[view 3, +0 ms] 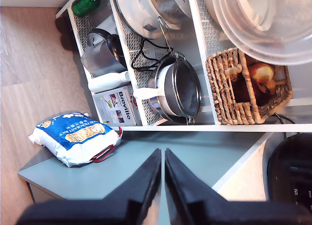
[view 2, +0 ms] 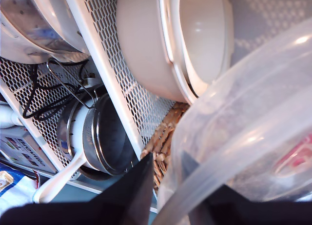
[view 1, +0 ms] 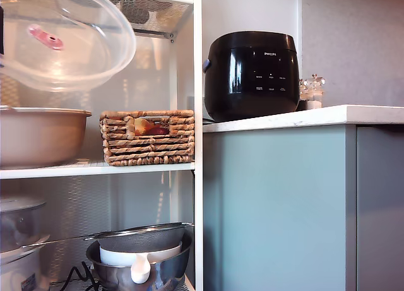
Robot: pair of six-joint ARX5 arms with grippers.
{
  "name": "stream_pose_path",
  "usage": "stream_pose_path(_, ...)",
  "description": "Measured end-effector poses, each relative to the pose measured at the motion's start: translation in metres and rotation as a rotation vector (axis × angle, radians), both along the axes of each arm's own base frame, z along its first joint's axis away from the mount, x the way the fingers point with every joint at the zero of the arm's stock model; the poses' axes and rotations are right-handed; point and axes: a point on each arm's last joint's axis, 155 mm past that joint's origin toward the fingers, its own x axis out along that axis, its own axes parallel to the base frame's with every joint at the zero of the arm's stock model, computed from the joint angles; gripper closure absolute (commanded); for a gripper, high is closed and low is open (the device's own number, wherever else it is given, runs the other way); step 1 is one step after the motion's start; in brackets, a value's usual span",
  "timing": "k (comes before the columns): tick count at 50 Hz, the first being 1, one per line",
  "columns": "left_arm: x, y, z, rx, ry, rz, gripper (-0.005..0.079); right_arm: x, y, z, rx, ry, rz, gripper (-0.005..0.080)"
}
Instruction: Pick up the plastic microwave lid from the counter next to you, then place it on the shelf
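My first gripper: jaws clamp rim of plastic microwave lid, lid tilted in air above beige bowl on shelf. My second gripper: jaws nearly closed, empty. Wicker basket beside bowl, contents unclear.

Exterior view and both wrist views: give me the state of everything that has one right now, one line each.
plastic microwave lid: held tilted in the air above the beige bowl, not resting on any board.
my first pincer: shut on the lid's rim.
my second pincer: shut, holding nothing.
beige bowl: upright on the shelf.
wicker basket: upright on the same board, something inside.
rice cooker: closed, on the counter.
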Motion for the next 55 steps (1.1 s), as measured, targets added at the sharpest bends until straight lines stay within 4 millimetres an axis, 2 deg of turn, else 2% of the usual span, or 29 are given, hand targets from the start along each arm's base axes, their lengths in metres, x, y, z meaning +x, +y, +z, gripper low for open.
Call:
stream_pose_path(10,-0.005,-0.005,-0.010,0.005,0.048,-0.027,0.0601,0.000,0.000,0.000,0.013,0.009,-0.012,0.0765)
stream_pose_path(13,-0.008,-0.003,-0.015,0.003,0.070,-0.017,0.0634,0.000,0.000,0.000,0.013,0.009,-0.012,0.0765)
stream_pose_path(18,-0.005,0.003,-0.010,-0.005,0.046,0.022,0.0687,0.000,0.000,0.000,0.015,0.010,-0.014,0.0765)
stream_pose_path(24,0.003,0.013,0.007,-0.009,-0.030,0.061,0.0686,0.000,0.000,0.000,0.025,0.020,-0.024,0.0765)
stream_pose_path(29,0.011,0.024,0.013,-0.020,-0.064,0.092,0.0686,-0.002,0.001,-0.001,0.029,0.029,-0.021,0.0765)
stream_pose_path(35,0.020,0.033,0.009,-0.037,-0.074,0.128,0.0686,-0.002,0.001,-0.002,0.030,0.033,-0.018,0.0765)
stream_pose_path(47,0.045,0.026,0.004,-0.110,-0.124,0.118,0.0688,-0.002,0.001,-0.002,0.031,0.034,-0.019,0.0765)
stream_pose_path(55,0.060,0.024,-0.008,-0.208,-0.134,0.150,0.0689,-0.002,0.001,-0.002,0.031,0.034,-0.019,0.0765)
